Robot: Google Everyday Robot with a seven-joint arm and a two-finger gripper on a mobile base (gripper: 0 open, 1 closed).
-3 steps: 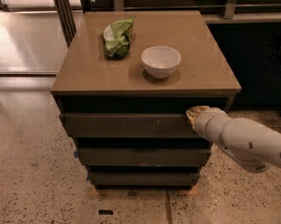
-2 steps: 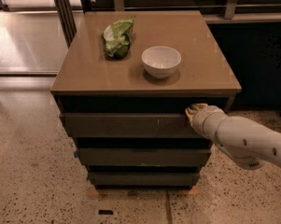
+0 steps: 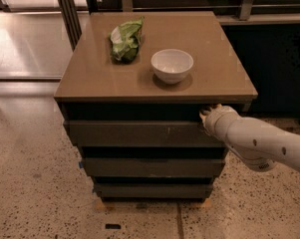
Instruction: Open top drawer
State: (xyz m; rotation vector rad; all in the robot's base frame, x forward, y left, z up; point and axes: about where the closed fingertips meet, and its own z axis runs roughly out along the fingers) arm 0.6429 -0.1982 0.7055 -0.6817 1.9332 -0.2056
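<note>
Camera view: gripper [image 3: 206, 114] at matte top drawer [image 3: 139, 134] corner.

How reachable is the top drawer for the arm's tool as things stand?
Likely yes. The tool sits at the upper edge of the top drawer, at its right end, in the dark gap under the cabinet top. Nothing stands between them; the white bowl and green bag lie up on it.
</note>
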